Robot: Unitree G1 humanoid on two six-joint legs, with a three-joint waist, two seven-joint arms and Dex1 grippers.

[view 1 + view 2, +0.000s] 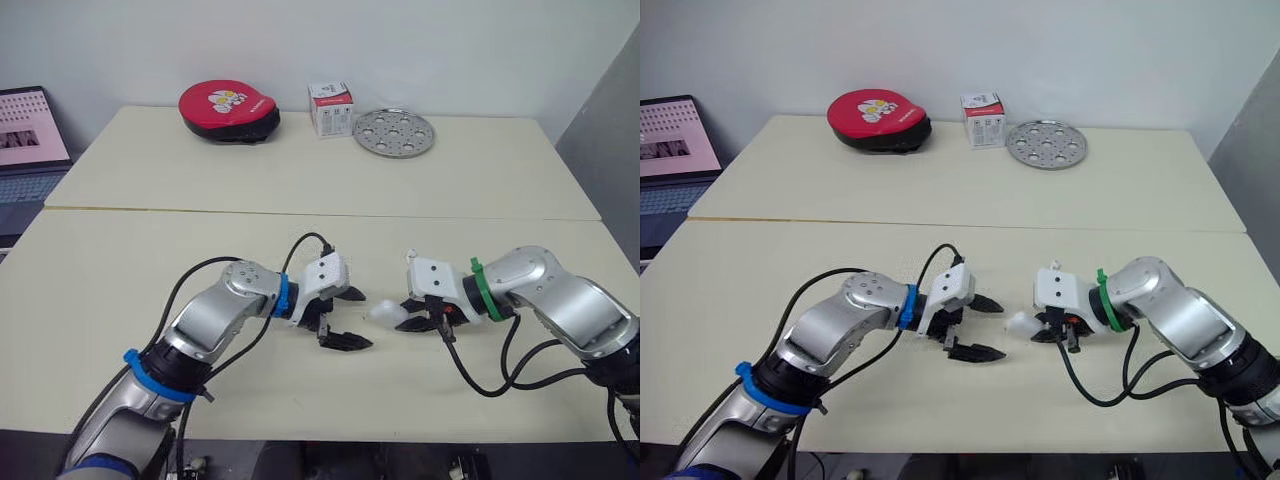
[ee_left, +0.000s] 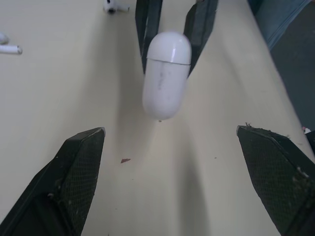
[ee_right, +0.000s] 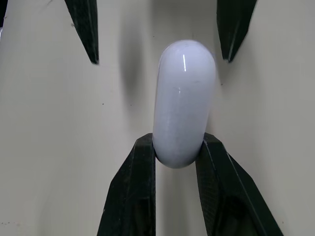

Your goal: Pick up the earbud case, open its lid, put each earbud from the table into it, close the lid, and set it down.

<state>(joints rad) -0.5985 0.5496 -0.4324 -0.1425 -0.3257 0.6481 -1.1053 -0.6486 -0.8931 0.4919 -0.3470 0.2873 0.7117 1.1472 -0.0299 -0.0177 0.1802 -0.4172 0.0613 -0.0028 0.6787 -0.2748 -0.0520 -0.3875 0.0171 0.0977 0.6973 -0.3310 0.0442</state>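
The white earbud case (image 1: 385, 313) hangs just above the cream table (image 1: 300, 240), lid closed, with my right gripper (image 1: 405, 318) shut on one end of it. In the right wrist view the case (image 3: 183, 98) sticks out from between that gripper's fingers (image 3: 142, 167). My left gripper (image 1: 362, 320) faces it from the left, open, its fingertips still a little short of the case's free end. In the left wrist view the case (image 2: 166, 73) shows its lid seam, and two loose white earbuds (image 2: 114, 6) (image 2: 9, 48) lie on the table beyond.
At the table's far edge are a red round pad (image 1: 230, 110), a small box (image 1: 331, 108) and a perforated metal disc (image 1: 394, 132). A laptop (image 1: 30, 150) stands off the table's left side. Cables loop from both wrists over the near table.
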